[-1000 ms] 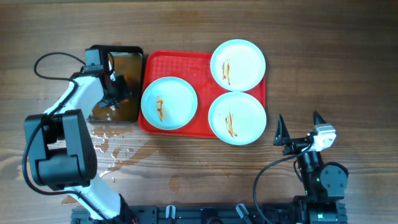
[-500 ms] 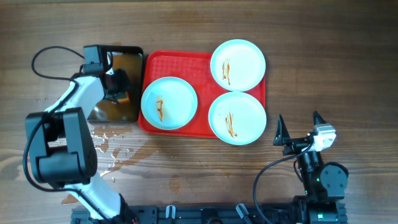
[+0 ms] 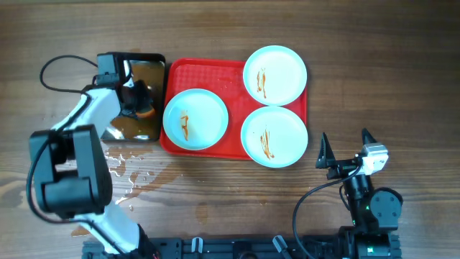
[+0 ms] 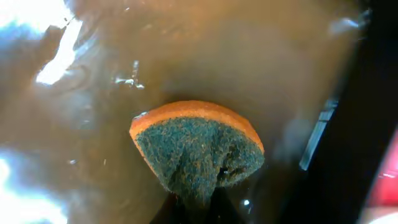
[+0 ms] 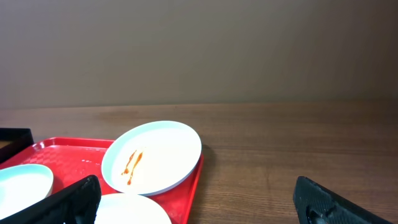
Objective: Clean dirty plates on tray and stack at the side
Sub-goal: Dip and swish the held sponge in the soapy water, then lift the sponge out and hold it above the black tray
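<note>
Plates (image 3: pixel 195 119) streaked, three on tray (image 3: pixel 208 72); left gripper (image 3: pixel 141 108) clamps sponge (image 4: pixel 196 146) (over pan (image 3: pixel 147 57) left of tray); right gripper (image 3: pixel 346 144) gaping.

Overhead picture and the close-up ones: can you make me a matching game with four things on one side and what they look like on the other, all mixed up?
Things:
1. sponge
2. tray
3. black pan
4. right gripper

What they look like:
a. red
b. wide open, holding nothing
c. orange and green
d. holds brown water

Right pairs: 1-c, 2-a, 3-d, 4-b.
</note>
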`<control>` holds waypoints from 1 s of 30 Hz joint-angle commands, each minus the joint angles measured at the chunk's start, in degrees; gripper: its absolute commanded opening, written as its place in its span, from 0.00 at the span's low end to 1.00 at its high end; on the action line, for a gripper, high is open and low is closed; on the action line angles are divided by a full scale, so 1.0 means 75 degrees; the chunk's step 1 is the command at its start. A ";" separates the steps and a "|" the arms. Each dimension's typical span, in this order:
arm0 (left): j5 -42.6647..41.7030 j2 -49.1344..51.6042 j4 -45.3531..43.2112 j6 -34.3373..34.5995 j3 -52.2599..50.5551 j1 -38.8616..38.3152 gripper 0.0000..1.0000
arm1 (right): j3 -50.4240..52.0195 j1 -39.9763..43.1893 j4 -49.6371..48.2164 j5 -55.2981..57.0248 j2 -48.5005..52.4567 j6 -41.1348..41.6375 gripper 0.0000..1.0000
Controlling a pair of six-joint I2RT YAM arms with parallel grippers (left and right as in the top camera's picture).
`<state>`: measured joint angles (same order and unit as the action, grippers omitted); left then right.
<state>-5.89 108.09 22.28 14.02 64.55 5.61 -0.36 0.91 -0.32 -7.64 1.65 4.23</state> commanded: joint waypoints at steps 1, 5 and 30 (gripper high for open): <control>-0.0070 -0.1521 -0.0061 -0.0009 -0.0012 -0.0012 0.04 | 0.0009 -0.0041 -0.0029 0.0058 -0.0032 0.0041 1.00; -0.0003 -0.2556 -0.0064 -0.0012 -0.0012 -0.0012 0.04 | 0.0009 -0.0041 -0.0029 0.0058 -0.0032 0.0041 1.00; -0.6662 -0.1113 -0.0087 0.3497 -0.0020 0.2116 0.04 | 0.0009 -0.0041 -0.0029 0.0058 -0.0032 0.0041 1.00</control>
<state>-46.96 100.51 21.65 31.48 64.10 20.27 -0.36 0.91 -0.32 -7.64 1.65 4.23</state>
